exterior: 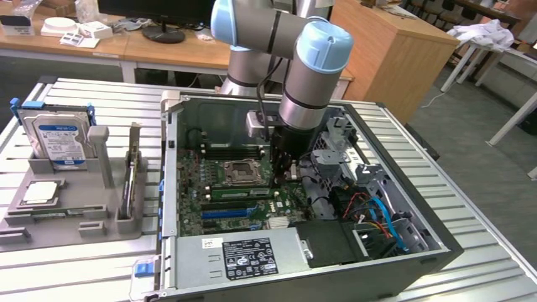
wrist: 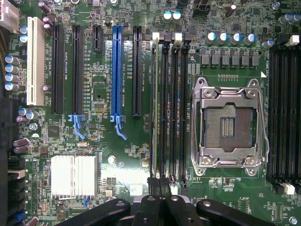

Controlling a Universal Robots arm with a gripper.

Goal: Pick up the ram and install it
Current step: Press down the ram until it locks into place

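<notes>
My table (exterior: 75,258) is a slatted metal surface carrying an open computer case (exterior: 403,264) lying on its side, with the green motherboard (exterior: 197,195) facing up inside it. My arm (exterior: 315,69), grey with pale blue joints, reaches down into the case from above. On the exterior view's left of the case sits a grey holder tray (exterior: 50,229) with a hard drive (exterior: 57,139) with a blue label standing upright in it and a square silver processor (exterior: 40,192) lying flat. My hand (wrist: 159,188) is shut, its fingers pressed together with nothing between them, hovering just over the end of the memory slots (wrist: 176,108). The ram (wrist: 154,108) stands on edge in the slot farthest from the empty processor socket (wrist: 229,125).
</notes>
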